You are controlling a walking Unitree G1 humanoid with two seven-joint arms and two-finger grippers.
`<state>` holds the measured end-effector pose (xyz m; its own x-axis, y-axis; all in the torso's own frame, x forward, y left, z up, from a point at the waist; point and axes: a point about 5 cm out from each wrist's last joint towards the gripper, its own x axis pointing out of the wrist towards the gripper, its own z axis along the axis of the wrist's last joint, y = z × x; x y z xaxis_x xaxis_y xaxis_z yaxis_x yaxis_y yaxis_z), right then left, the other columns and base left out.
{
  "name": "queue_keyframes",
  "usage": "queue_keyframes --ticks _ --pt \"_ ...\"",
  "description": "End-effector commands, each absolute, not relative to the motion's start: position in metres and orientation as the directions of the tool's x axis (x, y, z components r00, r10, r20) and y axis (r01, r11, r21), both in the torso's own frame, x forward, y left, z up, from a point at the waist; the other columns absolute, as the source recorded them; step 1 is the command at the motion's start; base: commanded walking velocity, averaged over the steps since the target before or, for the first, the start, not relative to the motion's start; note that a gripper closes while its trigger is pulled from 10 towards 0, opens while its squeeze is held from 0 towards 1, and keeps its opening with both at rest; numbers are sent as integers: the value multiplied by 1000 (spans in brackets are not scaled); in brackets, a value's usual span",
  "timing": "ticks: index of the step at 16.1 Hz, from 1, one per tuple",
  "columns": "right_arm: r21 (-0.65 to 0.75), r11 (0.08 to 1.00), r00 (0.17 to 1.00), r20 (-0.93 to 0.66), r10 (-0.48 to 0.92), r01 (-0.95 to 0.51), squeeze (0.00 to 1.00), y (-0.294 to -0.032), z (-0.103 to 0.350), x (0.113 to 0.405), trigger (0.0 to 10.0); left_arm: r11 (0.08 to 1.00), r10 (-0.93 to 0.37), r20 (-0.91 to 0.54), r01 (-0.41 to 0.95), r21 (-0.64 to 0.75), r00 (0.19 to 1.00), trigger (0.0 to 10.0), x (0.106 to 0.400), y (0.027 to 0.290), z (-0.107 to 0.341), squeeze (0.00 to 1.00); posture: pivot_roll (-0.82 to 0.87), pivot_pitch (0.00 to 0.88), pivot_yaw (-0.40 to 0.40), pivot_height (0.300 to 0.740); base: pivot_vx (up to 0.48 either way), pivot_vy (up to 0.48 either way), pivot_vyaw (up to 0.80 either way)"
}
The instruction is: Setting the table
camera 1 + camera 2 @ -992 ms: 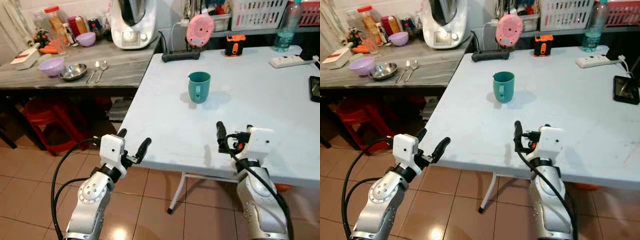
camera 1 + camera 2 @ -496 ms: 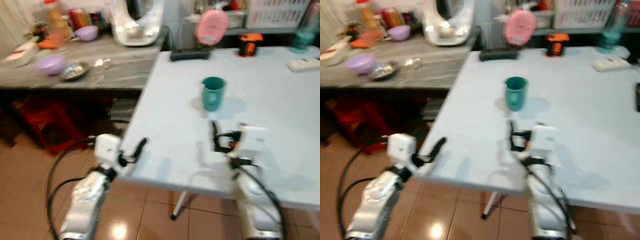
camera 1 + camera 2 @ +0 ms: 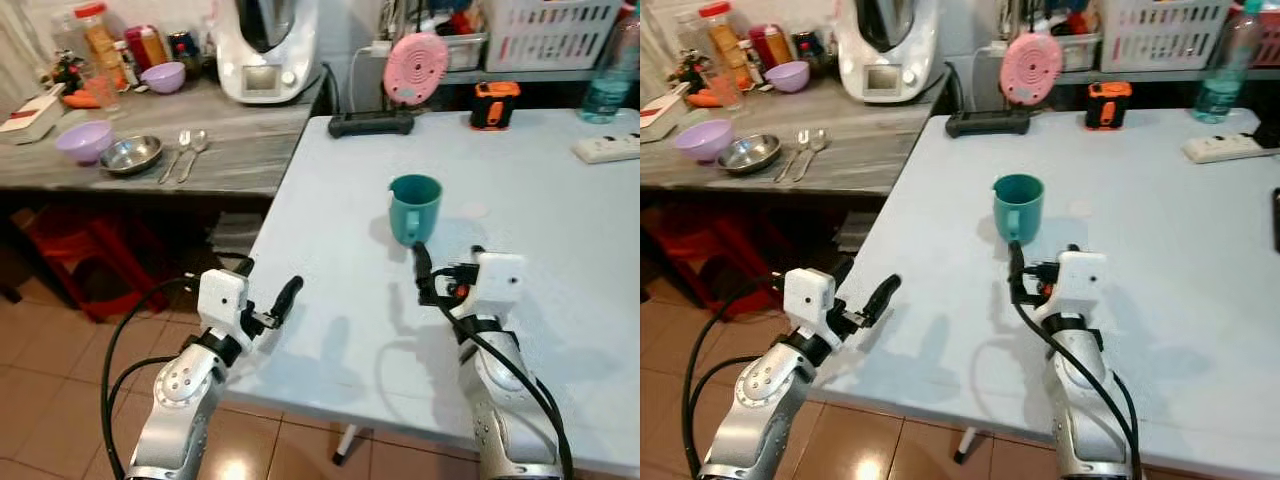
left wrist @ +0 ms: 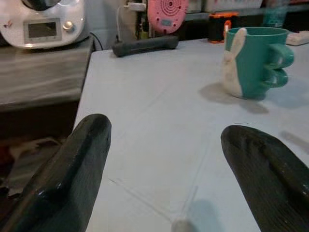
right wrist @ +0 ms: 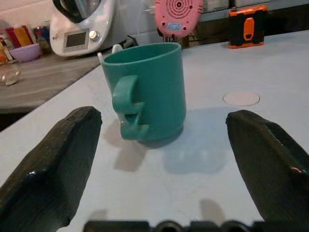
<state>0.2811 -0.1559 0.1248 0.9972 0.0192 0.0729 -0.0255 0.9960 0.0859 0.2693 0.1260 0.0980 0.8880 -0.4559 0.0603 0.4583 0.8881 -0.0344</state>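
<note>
**My two grippers at the white table, the green mug just in front**

I stand at the near edge of the white table [image 3: 520, 180]. The green mug [image 3: 414, 208] stands upright on it, in the middle part, with its handle turned toward me.

My right gripper [image 5: 169, 159] is over the table, just before the mug and pointed at it. Its fingers [image 5: 53, 159] are wide apart and hold nothing; the mug sits between them in the right wrist view, a little further on, not touched.

My left gripper [image 3: 268, 290] hovers at the left near corner of the table, well apart from the mug. Its fingers [image 4: 67, 169] are also spread open and empty.

To my left is a grey wooden counter [image 3: 240, 150]. On it I see a steel bowl [image 3: 131, 154], a purple bowl [image 3: 83, 140] beside it, and a fork and a spoon lying next to the steel bowl. Further back there is a white kitchen machine [image 3: 267, 48].

At the far side of the table stands a pink round device [image 3: 417, 68].
</note>
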Motion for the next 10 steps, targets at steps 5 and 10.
queue_keyframes --ticks 5,10 --pt "32 998 998 37 55 -57 0 -141 125 305 10000 708 -695 73 699 -103 715 10000 247 111 96 0 -70 42 122 740 0 0 0" --pt "-7 998 998 7 67 -67 0 -132 130 339 10000 682 -721 64 723 -115 690 10000 243 113 95 0 -49 55 108 740 0 0 0"
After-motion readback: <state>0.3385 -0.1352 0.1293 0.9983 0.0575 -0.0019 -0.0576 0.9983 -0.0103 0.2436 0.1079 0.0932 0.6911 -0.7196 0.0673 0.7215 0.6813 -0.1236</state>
